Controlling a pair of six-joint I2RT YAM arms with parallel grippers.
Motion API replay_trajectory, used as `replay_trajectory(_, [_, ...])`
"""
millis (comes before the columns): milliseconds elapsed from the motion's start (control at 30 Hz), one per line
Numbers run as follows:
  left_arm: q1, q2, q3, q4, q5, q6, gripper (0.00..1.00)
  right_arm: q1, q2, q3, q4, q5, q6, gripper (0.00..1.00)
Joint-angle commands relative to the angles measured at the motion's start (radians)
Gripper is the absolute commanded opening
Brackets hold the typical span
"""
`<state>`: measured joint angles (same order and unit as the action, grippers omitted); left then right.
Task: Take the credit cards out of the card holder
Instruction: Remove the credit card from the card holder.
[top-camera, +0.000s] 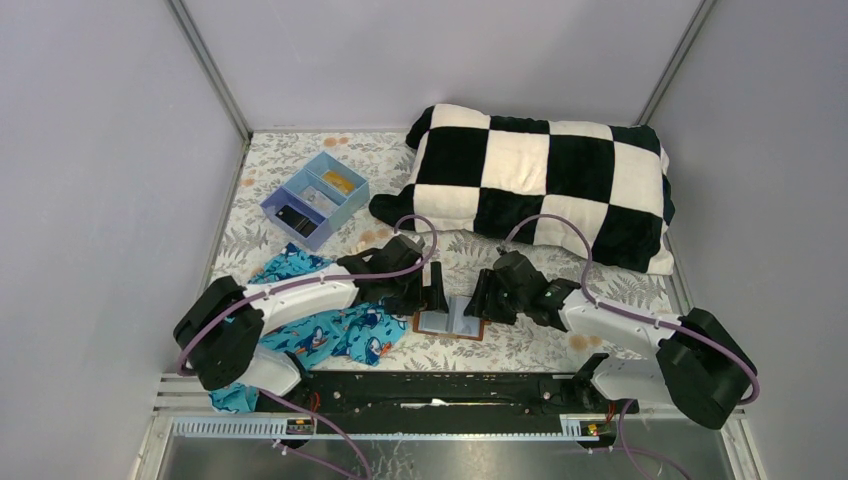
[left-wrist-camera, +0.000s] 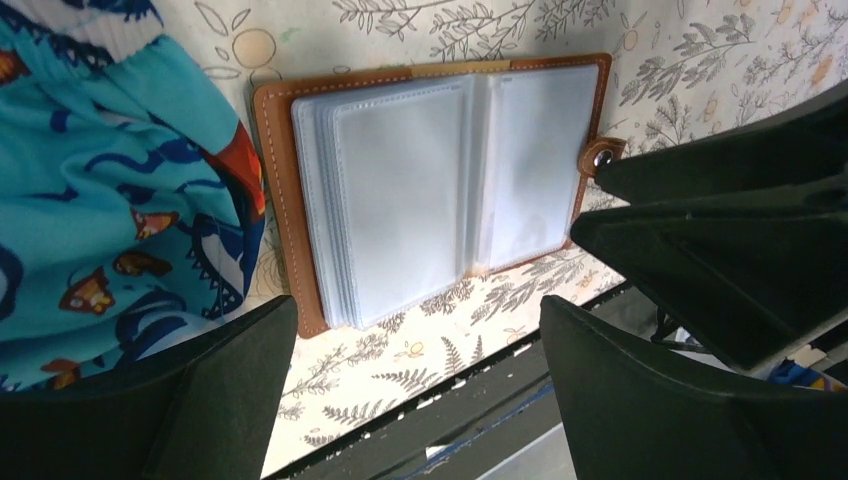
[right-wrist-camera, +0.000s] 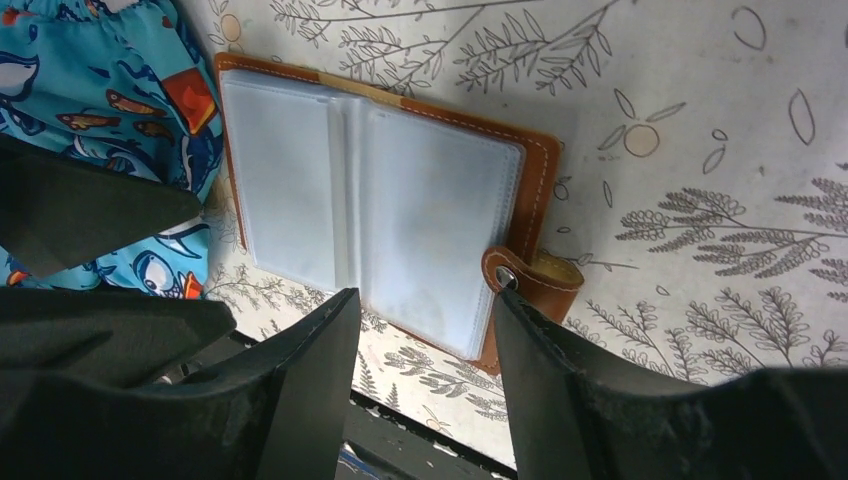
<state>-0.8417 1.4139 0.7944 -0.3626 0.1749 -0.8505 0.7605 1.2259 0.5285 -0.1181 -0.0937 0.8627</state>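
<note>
Top view: the holder (top-camera: 449, 322) lies open at the tabletop's (top-camera: 530, 345) near edge, between left end effector (top-camera: 430, 292) and right end effector (top-camera: 488, 298). Left wrist: brown leather, frosted sleeves (left-wrist-camera: 400, 190); its end effector gapes empty. Right wrist: likewise parted, empty; cards indiscernible.

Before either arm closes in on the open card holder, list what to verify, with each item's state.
1. Card holder lying open and flat: ok.
2. Snap tab unfastened: ok.
3. Left fingers apart, empty: ok.
4. Right fingers apart, empty: ok.
5. Credit cards visible in the sleeves: cannot tell, the sleeves look cloudy.
6. Blue cloth clear of the holder: not ok, it lies against one edge.
</note>
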Motion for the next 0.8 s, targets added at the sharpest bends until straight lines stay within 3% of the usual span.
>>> replay_trajectory(0, [-0.011,0.033,0.043,0.095,-0.045,-0.006,0.94,0.010,-0.063,-0.024,0.009,0.038,0.023,0.59])
replay_trajectory(400, [-0.042,0.150,0.078,0.148,-0.018,-0.008,0.91,0.011,-0.135,-0.086,0.006,0.046,0.052,0.60])
replay_trajectory(600, [-0.053,0.120,0.100,0.188,0.061,-0.043,0.80,0.010,-0.131,-0.097,0.008,0.052,0.060,0.60])
replay_trajectory(767, [-0.071,0.086,0.121,0.245,0.134,-0.073,0.78,0.010,-0.118,-0.122,0.046,0.042,0.078,0.60])
